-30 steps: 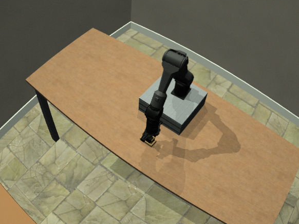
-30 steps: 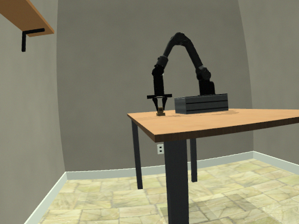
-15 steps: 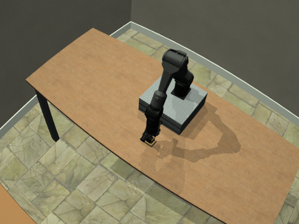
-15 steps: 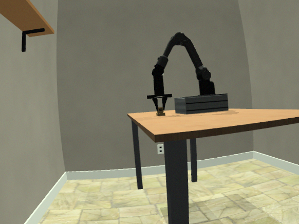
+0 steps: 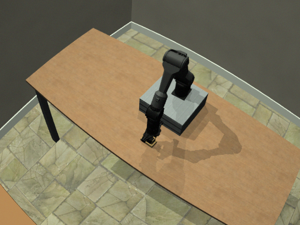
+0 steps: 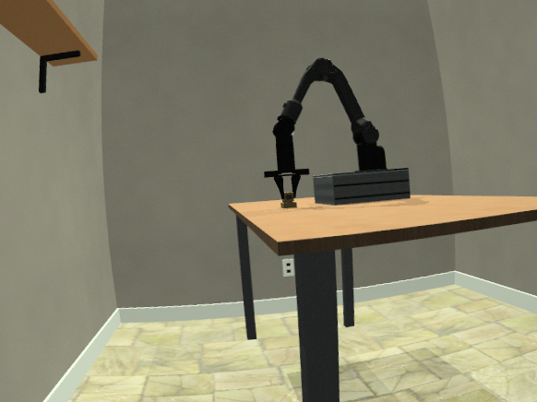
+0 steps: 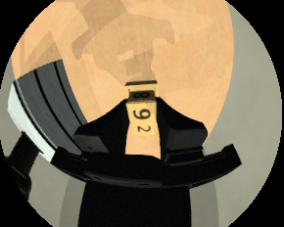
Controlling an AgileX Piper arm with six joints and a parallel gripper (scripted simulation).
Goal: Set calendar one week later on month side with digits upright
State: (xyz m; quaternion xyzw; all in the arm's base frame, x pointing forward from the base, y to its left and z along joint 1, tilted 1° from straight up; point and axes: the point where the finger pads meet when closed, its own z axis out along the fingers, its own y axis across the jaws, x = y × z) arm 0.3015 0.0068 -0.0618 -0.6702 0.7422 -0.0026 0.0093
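Observation:
My gripper point(image 5: 150, 137) points straight down near the table's front edge and is shut on a tan number cube point(image 7: 142, 121). In the wrist view the cube shows a 9; the 2 behind it is on the other cube. The cube sits low over the small tan calendar tray point(image 5: 148, 143). In the exterior view the cube point(image 6: 288, 196) is just above the tray point(image 6: 289, 205); I cannot tell whether it touches the tray's floor. Beyond the held cube, the wrist view shows a dark-rimmed tan edge point(image 7: 141, 90) with a blurred digit. The month's name is not readable.
The arm stands on a grey base block point(image 5: 173, 108) just behind the tray. The table's front edge point(image 5: 123, 152) runs close to the tray. A wooden shelf point(image 6: 41, 28) hangs on the wall, far from the table.

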